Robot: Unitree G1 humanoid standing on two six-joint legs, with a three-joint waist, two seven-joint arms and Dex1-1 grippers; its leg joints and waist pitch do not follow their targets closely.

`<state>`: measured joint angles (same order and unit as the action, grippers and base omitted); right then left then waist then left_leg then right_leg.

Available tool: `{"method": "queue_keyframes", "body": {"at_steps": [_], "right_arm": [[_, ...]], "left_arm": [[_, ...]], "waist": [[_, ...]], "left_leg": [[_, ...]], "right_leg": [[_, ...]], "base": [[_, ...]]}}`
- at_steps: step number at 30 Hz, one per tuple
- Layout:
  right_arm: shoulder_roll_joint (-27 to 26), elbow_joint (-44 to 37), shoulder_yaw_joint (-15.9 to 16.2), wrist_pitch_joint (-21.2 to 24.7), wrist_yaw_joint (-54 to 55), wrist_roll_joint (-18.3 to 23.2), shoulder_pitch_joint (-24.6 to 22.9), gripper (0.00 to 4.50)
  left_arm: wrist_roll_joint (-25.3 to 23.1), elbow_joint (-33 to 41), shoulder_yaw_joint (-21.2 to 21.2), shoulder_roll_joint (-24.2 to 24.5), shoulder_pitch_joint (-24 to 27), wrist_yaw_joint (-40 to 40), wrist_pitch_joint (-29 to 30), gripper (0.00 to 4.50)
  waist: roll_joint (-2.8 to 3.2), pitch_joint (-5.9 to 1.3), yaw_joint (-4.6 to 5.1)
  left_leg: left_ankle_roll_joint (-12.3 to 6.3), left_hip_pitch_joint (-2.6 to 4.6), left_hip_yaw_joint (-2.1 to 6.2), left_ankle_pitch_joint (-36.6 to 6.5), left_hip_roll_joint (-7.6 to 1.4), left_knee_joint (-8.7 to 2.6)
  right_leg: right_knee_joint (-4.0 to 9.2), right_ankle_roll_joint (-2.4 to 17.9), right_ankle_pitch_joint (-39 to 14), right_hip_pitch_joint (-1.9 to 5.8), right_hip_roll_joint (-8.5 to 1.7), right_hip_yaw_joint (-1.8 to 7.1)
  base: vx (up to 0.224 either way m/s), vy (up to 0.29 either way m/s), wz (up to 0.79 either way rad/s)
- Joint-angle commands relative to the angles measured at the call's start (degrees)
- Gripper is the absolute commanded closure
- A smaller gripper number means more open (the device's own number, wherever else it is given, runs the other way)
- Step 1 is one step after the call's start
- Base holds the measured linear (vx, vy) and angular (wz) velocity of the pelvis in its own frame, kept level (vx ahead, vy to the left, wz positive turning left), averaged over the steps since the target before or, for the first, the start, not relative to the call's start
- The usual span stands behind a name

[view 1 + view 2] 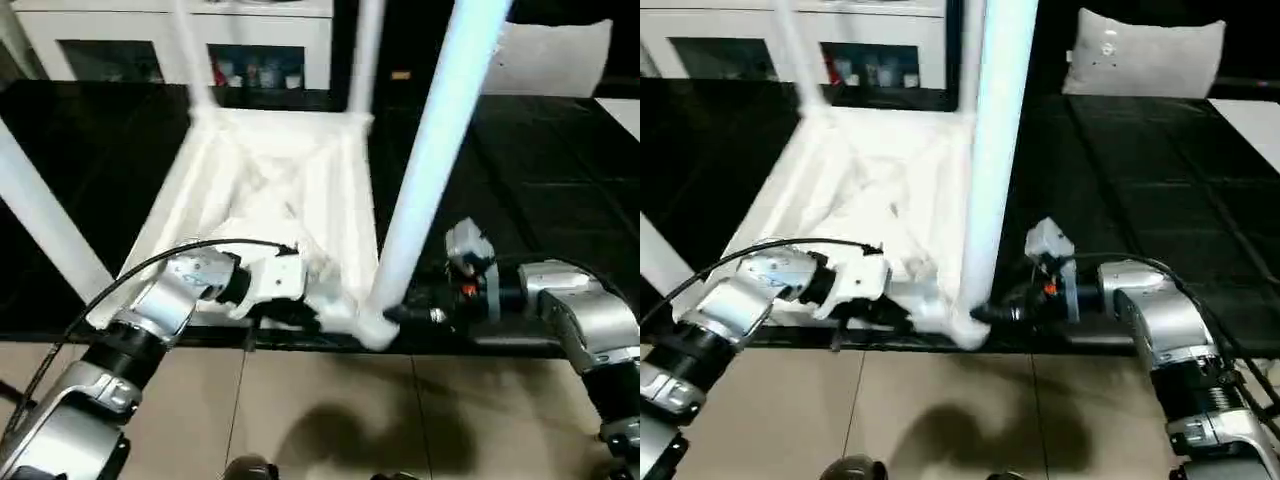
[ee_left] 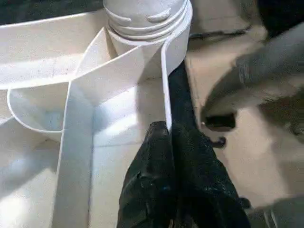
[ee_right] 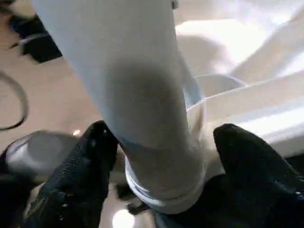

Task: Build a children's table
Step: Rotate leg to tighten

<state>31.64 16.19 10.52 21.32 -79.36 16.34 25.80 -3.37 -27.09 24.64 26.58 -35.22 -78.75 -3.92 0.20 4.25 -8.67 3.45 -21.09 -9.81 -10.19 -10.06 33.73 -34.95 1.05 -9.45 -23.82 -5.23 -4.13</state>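
Note:
The children's table point(image 1: 270, 190) lies upside down on a black surface, ribbed underside up. Its near right leg point(image 1: 430, 170) stands tilted in the front corner socket point(image 1: 370, 325). Another leg point(image 1: 40, 215) slants up at the left, and two more rise at the far corners. My left gripper point(image 2: 168, 128) is shut on the thin front rim of the table top, just beside that socket. My right gripper point(image 3: 164, 130) is open, with one black finger point(image 3: 80, 175) on each side of the leg's base.
The black surface point(image 1: 540, 170) ends at a front edge just below the table's corner, with beige floor tiles point(image 1: 330, 410) beyond it. A long white cabinet point(image 1: 260, 50) stands behind. A white cushion point(image 1: 1145, 55) rests at the back right.

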Motion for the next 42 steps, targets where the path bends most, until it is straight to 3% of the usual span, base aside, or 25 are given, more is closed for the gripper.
{"method": "queue_keyframes", "body": {"at_steps": [1, 8, 12, 20, 23, 24, 25, 26, 27, 29, 31, 32, 33, 34, 36, 37, 38, 42], "right_arm": [[0.86, -0.20, 0.84, -0.70, -2.07, 0.48, 0.22, 1.24], [-0.15, -0.02, 2.14, -0.78, -5.47, 1.58, 0.01, 1.75], [0.04, -0.38, 2.34, 0.98, -6.85, 2.60, -0.17, 2.19], [-1.70, -2.76, -0.92, 5.65, -2.92, 5.97, -1.72, 2.38], [-4.47, -2.18, -2.48, 5.73, 4.43, 4.40, -1.41, 2.38], [-9.10, -0.24, -4.70, 6.55, 16.51, 1.36, -0.11, 2.38], [-9.45, -0.06, -4.88, 6.74, 17.40, 1.19, 0.01, 2.39], [-11.54, 1.02, -6.00, 7.86, 22.73, 0.16, 0.73, 2.39], [-13.62, 2.28, -6.87, 9.06, 27.86, -0.79, 1.48, 2.41], [-16.30, 4.32, -8.11, 10.23, 34.72, -2.01, 2.60, 2.42], [-18.27, 6.49, -9.37, 10.25, 40.47, -2.95, 3.67, 2.45], [-20.09, 8.17, -10.34, 9.79, 44.19, -3.03, 4.51, 2.45], [-21.00, 8.93, -10.78, 9.50, 45.88, -3.02, 4.93, 2.45], [-22.75, 10.59, -11.18, 7.34, 49.33, -3.63, 5.82, 2.45], [-23.58, 11.34, -11.03, 4.88, 49.73, -4.01, 6.22, 2.45], [-23.69, 11.39, -11.04, 4.64, 49.79, -4.09, 6.25, 2.45], [-24.16, 11.24, -11.22, 4.03, 49.94, -4.36, 6.29, 1.92], [-24.28, 9.46, -11.17, 3.04, 47.80, -4.35, 5.68, 1.73]], "left_arm": [[-0.63, 1.61, 3.01, -0.04, 0.84, -2.94, -1.42, 4.50], [-0.38, 2.68, 3.59, -0.08, 1.09, -4.15, -1.70, 4.50], [-0.45, 2.57, 3.58, -0.20, 0.98, -4.27, -1.29, 4.50], [1.61, 3.64, 1.60, -0.85, 1.49, -3.05, 4.92, 4.50], [2.18, 4.38, 0.43, -1.80, 1.40, -1.05, 8.38, 4.50], [2.63, 4.47, -1.60, -4.25, 0.69, 4.11, 13.36, 4.50], [2.66, 4.42, -1.78, -4.50, 0.61, 4.60, 13.73, 4.50], [2.88, 4.12, -2.84, -6.00, 0.13, 7.50, 15.95, 4.50], [3.52, 3.73, -3.99, -7.85, -0.38, 10.28, 18.21, 4.50], [4.21, 3.09, -5.38, -10.33, -1.06, 13.79, 21.02, 4.50], [3.64, 2.14, -6.05, -12.03, -1.73, 17.05, 22.29, 4.50], [2.47, 0.90, -6.27, -13.42, -2.43, 20.30, 22.16, 4.50], [1.97, 0.13, -6.58, -14.27, -2.89, 22.29, 22.28, 4.50], [1.12, -1.55, -7.39, -16.23, -3.99, 26.41, 22.65, 4.50], [0.66, -2.01, -7.70, -17.29, -4.40, 28.16, 22.31, 4.50], [0.59, -2.00, -7.73, -17.40, -4.42, 28.33, 22.32, 4.50], [0.30, -1.81, -7.87, -17.72, -4.44, 28.77, 22.80, 4.50], [-0.99, -1.59, -7.37, -17.21, -4.29, 29.04, 22.60, 4.50]], "waist": [[-0.37, -4.32, 0.22], [-0.40, -4.18, 0.21], [-0.45, -4.34, 0.19], [-0.42, -4.16, 0.16], [-0.48, -3.80, 0.71], [-0.48, -3.52, 1.08], [-0.45, -3.31, 1.42], [-0.56, -3.25, 2.08], [-0.62, -3.27, 2.39], [-0.51, -3.13, 4.06], [-0.30, -3.43, 4.95], [-0.28, -3.75, 5.39], [-0.07, -3.74, 5.58], [0.05, -3.84, 5.80], [-0.24, -3.96, 5.39], [-0.22, -3.88, 5.35], [-0.11, -3.82, 5.16], [0.12, -4.17, 4.64]], "left_leg": [[-3.16, 0.67, 0.47, -12.41, -3.22, -3.79], [-2.63, 0.49, 0.65, -12.95, -3.15, -3.96], [-3.03, 0.45, 0.59, -11.60, -3.09, -3.83], [-2.91, 0.39, 0.60, -11.54, -3.07, -3.90], [-2.05, 0.28, 0.65, -13.62, -2.91, -4.14], [-0.89, 0.42, 0.88, -15.08, -2.73, -4.32], [-0.35, 0.33, 0.95, -15.75, -2.67, -4.49], [0.82, 0.40, 1.18, -17.00, -2.30, -4.43], [1.17, 0.40, 1.36, -17.36, -2.12, -4.37], [2.05, -0.12, 1.77, -18.56, -1.93, -4.51], [1.77, -0.16, 1.99, -19.14, -1.99, -4.57], [1.05, -0.75, 2.15, -17.61, -2.21, -4.80], [0.73, -0.78, 2.03, -17.09, -2.25, -4.83], [0.51, -0.30, 1.81, -17.23, -2.33, -4.67], [-0.74, 0.46, 1.10, -15.83, -1.98, -4.16], [-1.15, 0.34, 1.09, -15.58, -2.11, -4.22], [-1.63, 0.23, 1.07, -15.56, -2.19, -4.31], [-1.71, 0.17, 1.06, -13.58, -2.47, -4.34]], "right_leg": [[4.14, 12.99, -15.28, 3.15, -3.62, 2.69], [4.33, 11.66, -18.06, 3.20, -3.70, 2.71], [4.14, 12.24, -15.70, 3.28, -3.57, 2.70], [4.14, 12.49, -15.91, 3.31, -3.58, 2.67], [4.59, 11.10, -20.75, 3.10, -3.67, 2.65], [5.11, 9.24, -25.97, 3.04, -3.74, 2.55], [5.22, 8.57, -27.74, 2.90, -3.59, 2.47], [5.70, 6.77, -32.55, 2.86, -3.79, 2.15], [6.04, 5.85, -34.76, 2.93, -3.93, 1.88], [6.49, 3.89, -37.13, 3.04, -3.76, 1.36], [6.66, 3.84, -35.43, 3.20, -3.84, 1.17], [6.33, 4.68, -30.86, 3.90, -3.89, 1.13], [6.30, 5.40, -28.56, 3.77, -3.76, 1.13], [6.30, 6.94, -24.95, 3.49, -3.68, 1.08], [6.42, 9.02, -21.52, 3.26, -3.74, 1.32], [6.31, 9.32, -21.41, 3.27, -3.66, 1.32], [6.37, 9.19, -22.04, 3.35, -3.56, 1.19], [5.86, 10.03, -18.10, 3.56, -3.50, 1.21]], "base": [[0.000, 0.000, 0.00], [0.000, 0.000, 0.00], [0.000, 0.000, 0.00], [0.000, 0.000, 0.00], [0.000, 0.000, 0.00], [0.000, 0.000, 0.00], [0.000, 0.000, 0.00], [-0.060, -0.003, -0.09], [-0.054, 0.010, -0.13], [-0.027, 0.005, -0.07], [0.000, 0.000, 0.00], [0.000, 0.000, 0.00], [0.000, 0.000, 0.00], [0.000, 0.000, 0.00], [0.000, 0.000, 0.00], [0.000, 0.000, 0.00], [0.000, 0.000, 0.00], [0.000, 0.000, 0.00]]}}
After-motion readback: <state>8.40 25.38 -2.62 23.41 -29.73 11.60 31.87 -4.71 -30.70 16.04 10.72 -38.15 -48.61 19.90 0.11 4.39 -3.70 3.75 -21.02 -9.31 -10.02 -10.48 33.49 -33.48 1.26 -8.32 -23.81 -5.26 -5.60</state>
